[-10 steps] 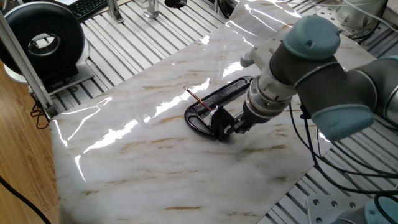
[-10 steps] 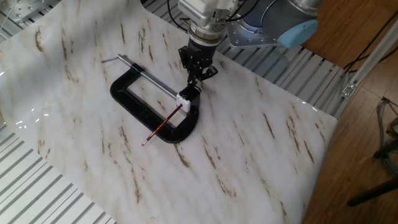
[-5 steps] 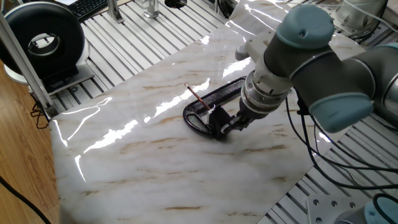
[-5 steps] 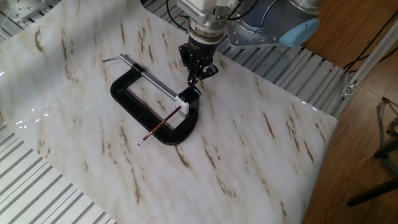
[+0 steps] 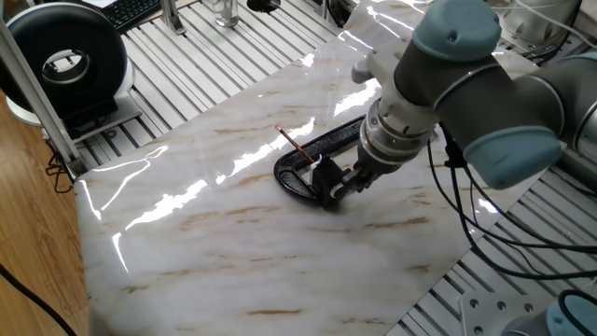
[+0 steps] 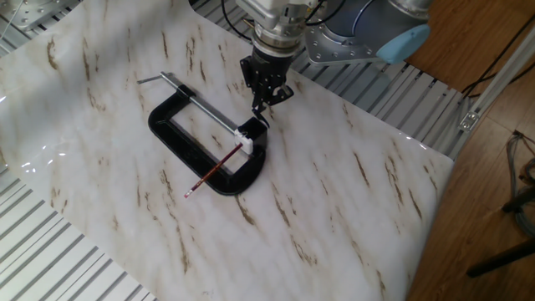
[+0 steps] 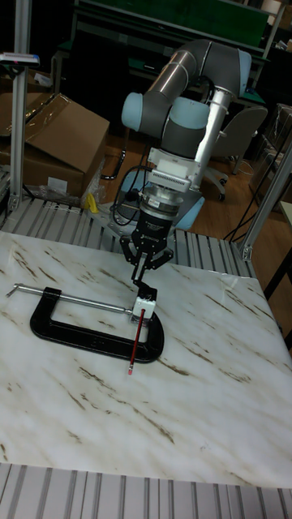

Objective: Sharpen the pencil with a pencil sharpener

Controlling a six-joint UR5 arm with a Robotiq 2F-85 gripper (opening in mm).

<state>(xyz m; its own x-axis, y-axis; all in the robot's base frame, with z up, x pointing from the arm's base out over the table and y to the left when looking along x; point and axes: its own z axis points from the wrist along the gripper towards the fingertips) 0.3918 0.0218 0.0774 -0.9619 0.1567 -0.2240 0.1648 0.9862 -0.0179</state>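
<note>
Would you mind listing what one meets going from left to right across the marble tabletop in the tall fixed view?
The bent end of the silver threaded rod → the black C-clamp frame → the pencil, standing in the pencil sharpener with the gripper above → bare marble tabletop.

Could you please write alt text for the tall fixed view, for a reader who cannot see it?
A robot arm's gripper reaches down to a small pencil sharpener held in a large black clamp on a marble table. A reddish pencil sticks out of the sharpener toward the camera, over the clamp's frame.
</note>
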